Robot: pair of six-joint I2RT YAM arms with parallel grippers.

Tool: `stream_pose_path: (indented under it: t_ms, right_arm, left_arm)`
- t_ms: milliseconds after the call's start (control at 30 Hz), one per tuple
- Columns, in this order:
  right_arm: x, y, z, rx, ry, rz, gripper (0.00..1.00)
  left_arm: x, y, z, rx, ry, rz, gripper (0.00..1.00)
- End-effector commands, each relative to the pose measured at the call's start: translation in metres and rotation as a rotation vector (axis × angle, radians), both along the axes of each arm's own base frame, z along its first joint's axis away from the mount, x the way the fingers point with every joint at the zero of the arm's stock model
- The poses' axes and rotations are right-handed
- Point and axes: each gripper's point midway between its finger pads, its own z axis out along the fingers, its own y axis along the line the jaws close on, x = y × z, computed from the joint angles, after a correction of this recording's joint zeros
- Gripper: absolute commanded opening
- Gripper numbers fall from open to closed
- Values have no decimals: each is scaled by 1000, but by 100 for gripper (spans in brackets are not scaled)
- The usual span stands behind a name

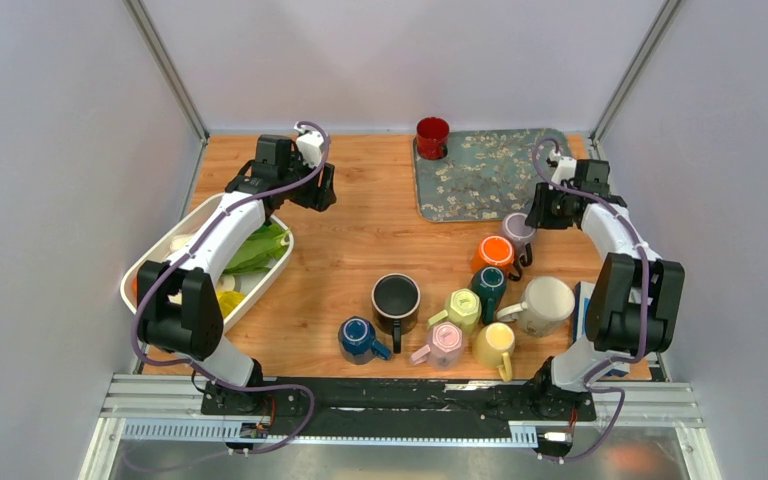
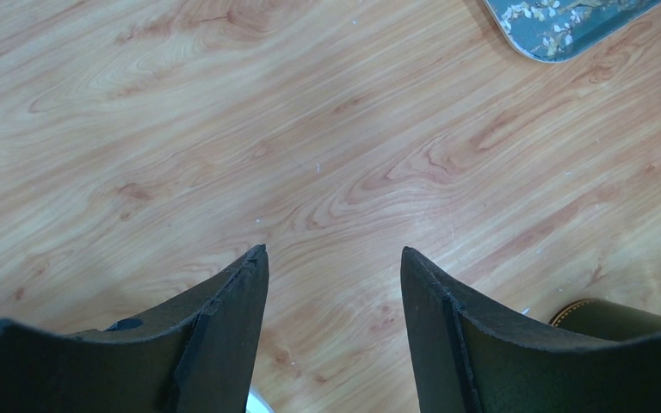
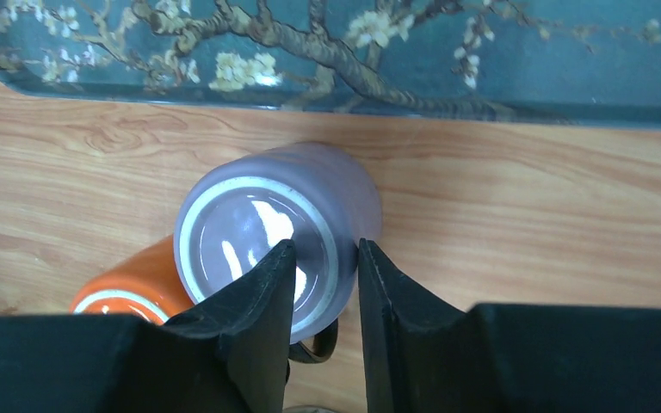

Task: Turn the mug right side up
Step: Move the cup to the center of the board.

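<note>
Sitting base-up on the tabletop [image 1: 360, 235] toward its right edge, the lavender mug [image 3: 267, 206] stands just on the near side of the floral tray [image 3: 396, 77], which lies at the far right corner. An orange mug [image 3: 125, 288] touches its side. The right gripper [image 3: 325, 245] is over the lavender mug with its jaws narrow, one finger across the glossy base and the other beside the wall, the dark handle showing beneath the gap; whether they actually pinch it I cannot tell. The left gripper [image 2: 334, 254] hangs over bare wood toward the far left, jaws wide and holding nothing. A red mug [image 1: 432, 136] stands on the tray's far left corner.
</note>
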Motion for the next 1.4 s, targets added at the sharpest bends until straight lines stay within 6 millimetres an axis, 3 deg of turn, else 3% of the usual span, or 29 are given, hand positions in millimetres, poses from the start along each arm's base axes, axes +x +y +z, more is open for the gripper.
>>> stream_pose_path:
  t_ms: [0, 400, 700, 1033, 1133, 1233, 1367]
  right_arm:
    - [12, 26, -3, 76, 13, 66, 34]
    - [20, 93, -15, 151, 46, 219, 34]
    - [28, 157, -14, 187, 53, 355, 35]
    - [53, 220, -12, 199, 26, 495, 38]
    - [66, 226, 4, 198, -20, 509, 45]
    - [73, 221, 28, 142, -95, 553, 66]
    - [49, 211, 33, 84, -93, 659, 82]
  left_arm:
    - [6, -3, 18, -15, -53, 3, 66]
    - [-1, -1, 14, -17, -51, 2, 65]
    - [0, -1, 14, -17, -63, 1, 65]
    - [-4, 0, 12, -12, -68, 0, 65]
    - [-5, 1, 12, -8, -69, -4, 65]
    - [-3, 2, 13, 1, -77, -5, 65]
    - [-2, 2, 10, 9, -72, -5, 65]
